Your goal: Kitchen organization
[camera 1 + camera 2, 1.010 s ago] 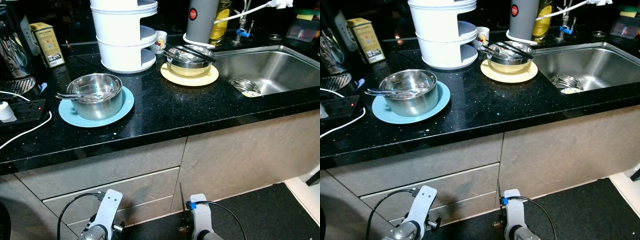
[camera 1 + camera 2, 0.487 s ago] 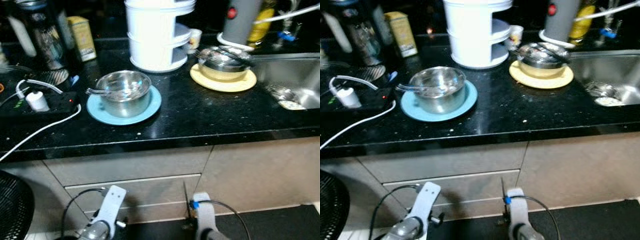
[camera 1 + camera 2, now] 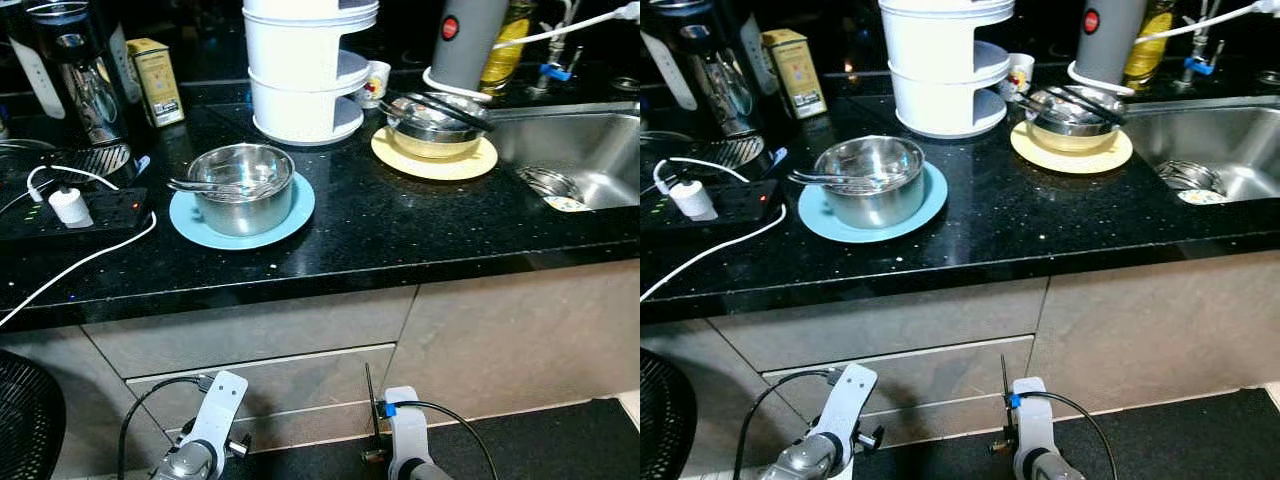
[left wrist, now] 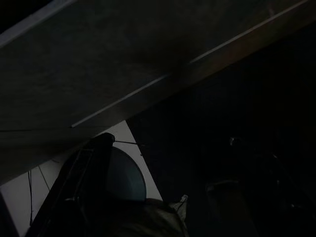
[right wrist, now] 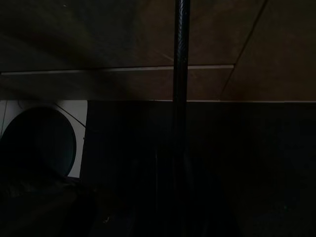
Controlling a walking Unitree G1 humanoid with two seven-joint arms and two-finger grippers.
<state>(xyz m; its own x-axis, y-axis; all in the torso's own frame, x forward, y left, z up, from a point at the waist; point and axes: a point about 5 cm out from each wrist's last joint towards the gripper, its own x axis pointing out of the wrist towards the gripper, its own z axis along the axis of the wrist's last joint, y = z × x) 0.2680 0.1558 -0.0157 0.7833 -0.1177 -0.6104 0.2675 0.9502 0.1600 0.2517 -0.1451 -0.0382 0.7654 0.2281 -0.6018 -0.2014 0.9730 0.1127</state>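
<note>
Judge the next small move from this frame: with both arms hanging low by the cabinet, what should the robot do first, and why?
Probably raise the left arm toward the steel bowl on the blue plate. Both arms hang below the black counter, by the drawer fronts, and the right gripper holds a thin black stick. That bowl, with utensils lying in it, stands nearest the counter's front edge on the robot's left side, so it looks the easiest first target.

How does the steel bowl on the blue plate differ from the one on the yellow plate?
The bowl on the blue plate sits left of the white tiered rack, toward the counter's front; the bowl on the yellow plate sits right of it, by the sink. The first holds silver utensils sticking out leftward; the second has black ones laid across its rim. The first looks taller-walled, the second shallower. Both are shiny steel, upright, each centred on a round plate.
</note>
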